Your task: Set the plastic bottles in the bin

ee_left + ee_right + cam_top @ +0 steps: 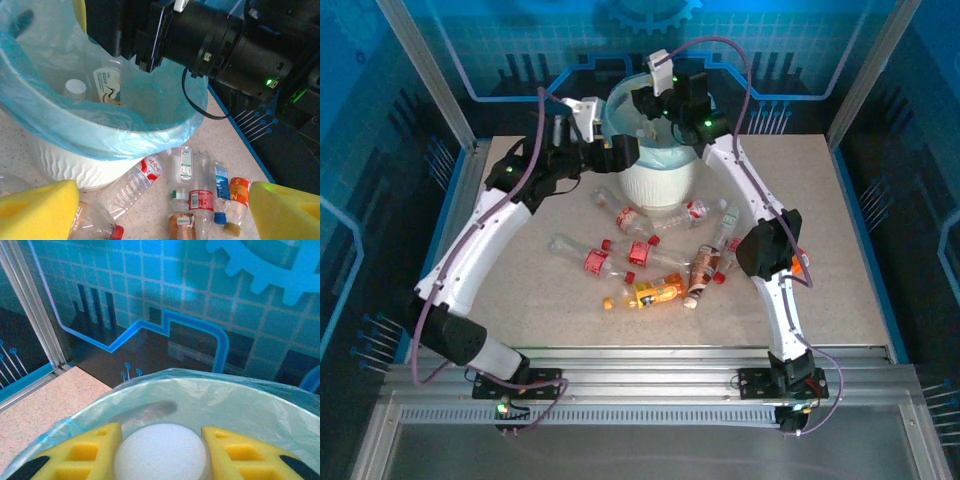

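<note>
The right wrist view shows the right claw (161, 452) pinched on a white-capped bottle (161, 440), with the blue-lined bin (240, 397) just beyond its fingers. The left wrist view shows the left claw (161, 212) gaping wide and holding nothing. Plastic bottles (192, 197) lie on the surface (222, 132) below it. Past them, a labelled bottle (107, 85) shows within the bin's bag.

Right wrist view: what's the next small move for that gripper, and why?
Probably open the right gripper and let go. Its yellow pads are clamped on a bottle, whose round white end shows between them. The blue-lined bin opens just below, so a release should drop the bottle inside.
</note>
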